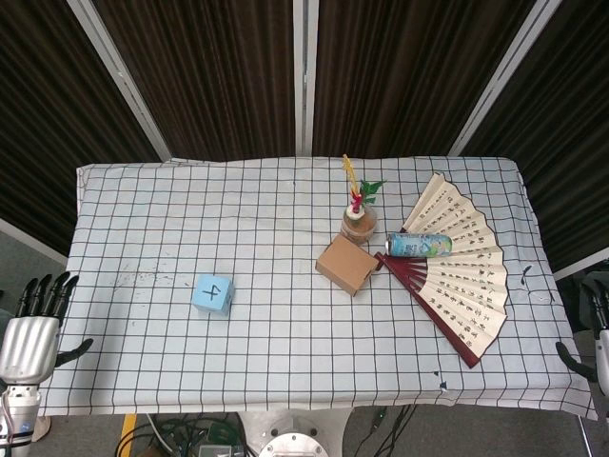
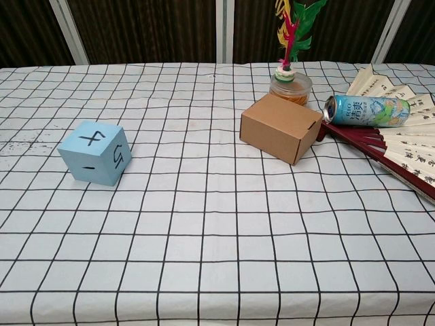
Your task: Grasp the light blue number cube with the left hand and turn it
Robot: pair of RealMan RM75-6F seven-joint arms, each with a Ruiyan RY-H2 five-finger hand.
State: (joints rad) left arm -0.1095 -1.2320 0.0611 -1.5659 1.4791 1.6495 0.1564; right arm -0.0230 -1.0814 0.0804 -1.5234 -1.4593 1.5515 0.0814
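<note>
Dark curtain panels w/ pale frame strips close off the back; in front a table w/ a white, black-gridded cloth (image 1: pixel 285 371).

Head view: light blue number cube (image 1: pixel 212 294) sits left of centre, "4" on top, alone on the cloth. Right of centre, a brown cardboard box (image 1: pixel 345 265); just behind it a small jar (image 1: pixel 359 226) w/ a red-green sprig and a yellow stick. A drink can (image 1: pixel 418 245) lies on its side on an open paper fan (image 1: pixel 459 267) at mid right. Left hand (image 1: pixel 33 328) hangs at lower left, off the table edge, fingers straight, a bit apart, holding nothing; well apart from the cube. Right hand (image 1: pixel 599 328) shows only partly at the right edge; finger state can't be told.

Chest view: no hands visible. Cube at left, "4" up, "5" and a dash on the near faces. Box at centre, jar behind, can and fan at upper right.

Step, as judged: pre-reach, grasp not begun. Next move calls for bringing the left hand up and rightward over the cloth, fingers wide enough to straddle the cube, then closing on opposite faces before turning.
</note>
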